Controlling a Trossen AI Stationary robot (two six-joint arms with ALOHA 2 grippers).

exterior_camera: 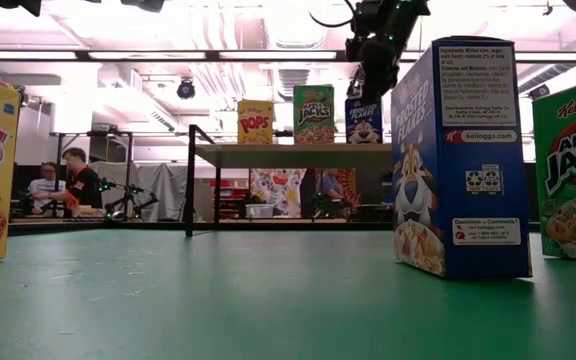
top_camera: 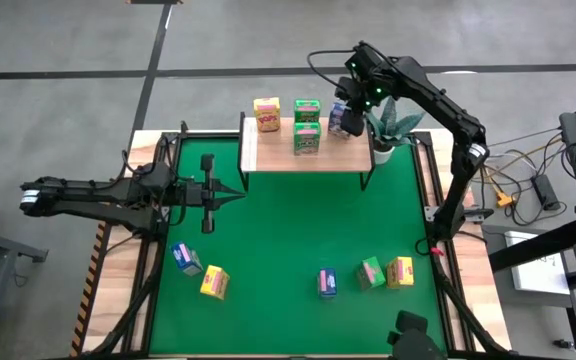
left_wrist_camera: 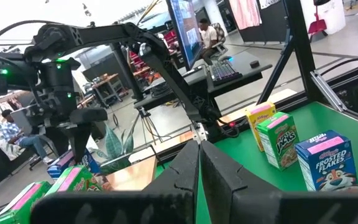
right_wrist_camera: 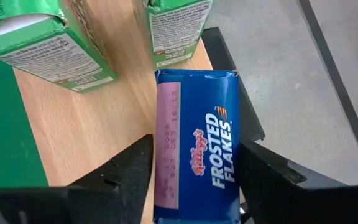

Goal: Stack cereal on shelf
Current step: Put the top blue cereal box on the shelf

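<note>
The right claw (top_camera: 345,118) is letting go of a blue box (right_wrist_camera: 196,158), fingers opening at both flanks, and is hanging over the right end of the shelf (top_camera: 268,158), close to the plant (top_camera: 393,125); in the low view the box's base is looking level with the shelf top, though whether it is actually touching cannot be told. Just beside it on the plank two green boxes (top_camera: 306,126) are sitting one in front of the other, and a yellow box (top_camera: 266,114) is standing further left, nearer the white strip. The step in hand is looking like the placing of this blue box, the fourth to reach the shelf. The next move is calling for a settled base on the wood, clear of the near edge and of the green neighbours, then the fingers parting fully and the arm lifting straight up so the box is not being dragged over. The left claw (top_camera: 230,193) is waiting over the tabletop (top_camera: 288,230) in front of the shelf's left end, its fingers pressed together and holding nothing. Five boxes are waiting along the front of the green mat: a blue (top_camera: 185,259) and a yellow (top_camera: 214,283) on the left, then a blue (top_camera: 327,283), a green (top_camera: 370,272) and a yellow (top_camera: 400,271) on the right, so roughly half the job is remaining
</note>
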